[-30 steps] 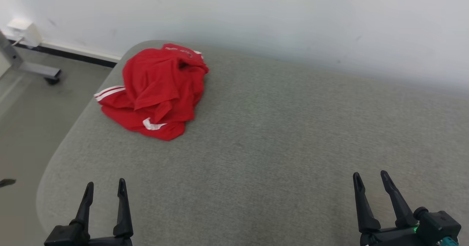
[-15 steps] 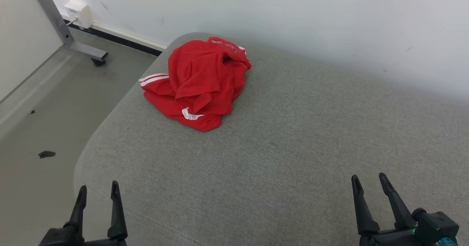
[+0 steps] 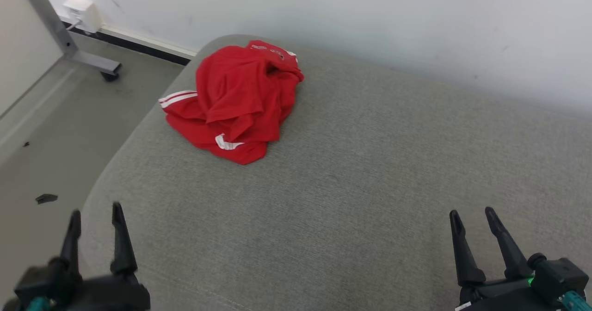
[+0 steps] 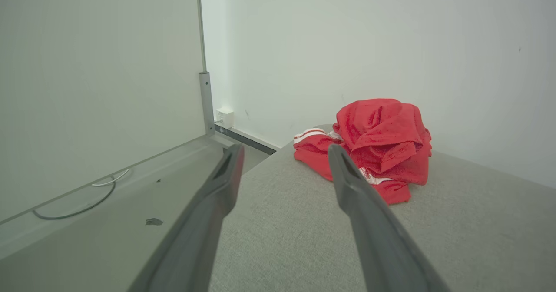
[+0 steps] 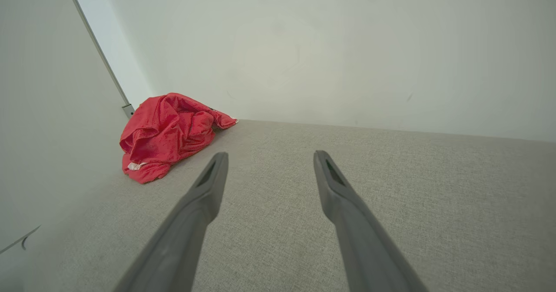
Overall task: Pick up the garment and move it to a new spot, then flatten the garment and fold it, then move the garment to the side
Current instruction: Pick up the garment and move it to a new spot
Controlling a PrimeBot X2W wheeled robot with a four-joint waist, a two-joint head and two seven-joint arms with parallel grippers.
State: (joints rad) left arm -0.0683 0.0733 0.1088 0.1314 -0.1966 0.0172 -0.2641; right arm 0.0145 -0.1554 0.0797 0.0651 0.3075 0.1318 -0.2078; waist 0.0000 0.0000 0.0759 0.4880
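Grey upholstered surface (image 3: 351, 195) spans the work area and runs under both sets of fingers. Left gripper (image 3: 95, 209) is at the near left edge of that surface, fingers spread apart and holding nothing. Right gripper (image 3: 471, 211) is at the near right, fingers likewise spread and empty. Just left of the left fingers, a small dark scrap (image 3: 46, 198) lies on the floor (image 3: 55, 130). Red garment (image 3: 236, 102) with white stripes lies crumpled in a heap. It is well ahead of the left fingertips and somewhat to their right. From the right fingertips it is far ahead and to the left. It touches neither gripper. Farther off to the left, a metal frame leg (image 3: 88, 62) on a caster and a white wall box (image 3: 83, 12) stand at the foot of the pale wall (image 3: 370, 15).
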